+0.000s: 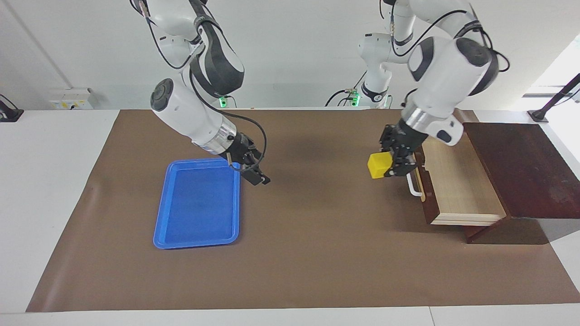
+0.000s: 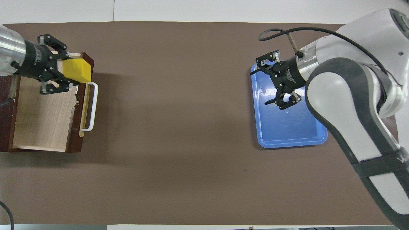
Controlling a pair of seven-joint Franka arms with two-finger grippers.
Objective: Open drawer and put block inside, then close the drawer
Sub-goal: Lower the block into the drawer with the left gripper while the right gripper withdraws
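Block (image 1: pixel 379 165) pinched in left gripper (image 1: pixel 392 164) jaws, above drawer (image 1: pixel 457 188) front at frame right; drawer pulled open, handle lengthwise vertical. Right gripper (image 1: pixel 253 171) jaws spread over tray (image 1: pixel 197 206).

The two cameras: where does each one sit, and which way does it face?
Facing view: high across the table, facing both arms; left gripper holds the small yellow cube by the open dark wooden drawer.
Overhead view: above the robots' end, looking down; right gripper over the flat blue plastic tray.
Shared: drawer, cube, tray, both grippers, half a turn apart.
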